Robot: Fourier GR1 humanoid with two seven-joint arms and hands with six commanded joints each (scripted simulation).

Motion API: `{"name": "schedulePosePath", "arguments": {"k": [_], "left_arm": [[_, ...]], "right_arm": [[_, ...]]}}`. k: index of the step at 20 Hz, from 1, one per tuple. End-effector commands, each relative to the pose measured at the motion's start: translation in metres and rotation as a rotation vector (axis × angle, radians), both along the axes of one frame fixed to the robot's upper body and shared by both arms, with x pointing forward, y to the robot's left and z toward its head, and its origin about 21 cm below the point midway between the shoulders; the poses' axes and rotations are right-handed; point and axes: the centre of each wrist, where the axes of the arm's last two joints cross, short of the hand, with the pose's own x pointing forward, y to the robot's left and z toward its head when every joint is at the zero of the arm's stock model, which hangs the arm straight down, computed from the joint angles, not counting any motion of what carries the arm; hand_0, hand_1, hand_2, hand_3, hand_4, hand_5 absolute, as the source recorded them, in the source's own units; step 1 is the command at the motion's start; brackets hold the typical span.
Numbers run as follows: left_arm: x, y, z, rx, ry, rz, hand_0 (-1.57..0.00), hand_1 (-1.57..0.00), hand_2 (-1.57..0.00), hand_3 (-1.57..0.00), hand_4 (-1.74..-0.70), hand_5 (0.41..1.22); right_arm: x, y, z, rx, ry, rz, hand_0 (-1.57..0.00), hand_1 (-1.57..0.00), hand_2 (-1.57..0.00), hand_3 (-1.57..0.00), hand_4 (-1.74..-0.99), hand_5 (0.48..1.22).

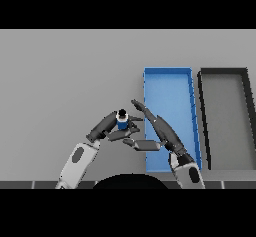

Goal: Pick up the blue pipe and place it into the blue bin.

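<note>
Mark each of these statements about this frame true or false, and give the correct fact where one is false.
1. The blue pipe already lies inside the blue bin. False: it stands on the grey table, left of the bin.
2. A dark bin sits to the right of the blue bin. True.
3. Both hands are close to the pipe. True: the left hand is at its left, the right hand at its right.
4. The right hand is curled into a fist. False: its fingers are extended.
5. The dark bin holds the pipe. False: nothing shows inside it.
</note>
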Motion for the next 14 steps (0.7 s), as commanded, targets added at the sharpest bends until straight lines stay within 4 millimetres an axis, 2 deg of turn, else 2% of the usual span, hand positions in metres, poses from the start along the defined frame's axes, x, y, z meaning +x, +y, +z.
{"name": "schedulePosePath", "arguments": {"k": [1, 4, 8, 10, 12, 13, 14], "left_arm": [[0.0, -0.001, -0.002, 0.006, 0.008, 0.001, -1.57, -1.57, -1.57, -1.57, -1.47, 1.221], [0.0, 0.0, -0.002, -0.014, -0.001, -0.016, -1.57, -1.57, -1.57, -1.57, -1.46, 1.221], [0.001, 0.001, -0.003, -0.017, 0.037, -0.028, -1.57, -1.57, -1.57, -1.57, -1.47, 1.221], [0.003, 0.003, -0.004, 0.006, 0.027, -0.014, -1.57, -1.57, -1.57, -1.57, -1.47, 1.221], [-0.001, 0.002, 0.0, -0.001, 0.009, -0.012, -1.57, -1.57, -1.57, -1.57, -1.47, 1.221], [0.001, 0.001, 0.0, 0.011, 0.012, -0.01, -1.57, -1.57, -1.57, -1.57, -1.47, 1.221], [0.001, 0.003, -0.001, 0.03, 0.022, -0.004, -1.57, -1.57, -1.57, -1.57, -1.46, 1.221]], "right_arm": [[0.002, 0.004, 0.004, -0.003, 0.004, 0.028, 0.0, 0.0, -0.04, 0.0, -1.294, 0.56], [0.017, 0.017, 0.012, -0.023, -0.006, 0.087, 0.0, 0.0, -0.05, 0.0, -1.253, 0.554], [0.029, 0.029, 0.036, -0.051, -0.077, 0.143, -0.01, -0.02, -0.07, 0.0, -1.209, 0.534], [0.039, 0.033, 0.042, -0.067, -0.06, 0.159, -0.02, -0.03, -0.08, 0.0, -1.186, 0.521], [0.045, 0.035, 0.042, -0.087, -0.055, 0.179, -0.03, -0.06, -0.11, -0.01, -1.192, 0.507], [0.048, 0.038, 0.043, -0.09, -0.055, 0.189, -0.07, -0.11, -0.17, -0.04, -1.204, 0.497], [0.05, 0.04, 0.043, -0.101, -0.053, 0.202, -0.17, -0.22, -0.26, -0.13, -1.233, 0.487]]}}
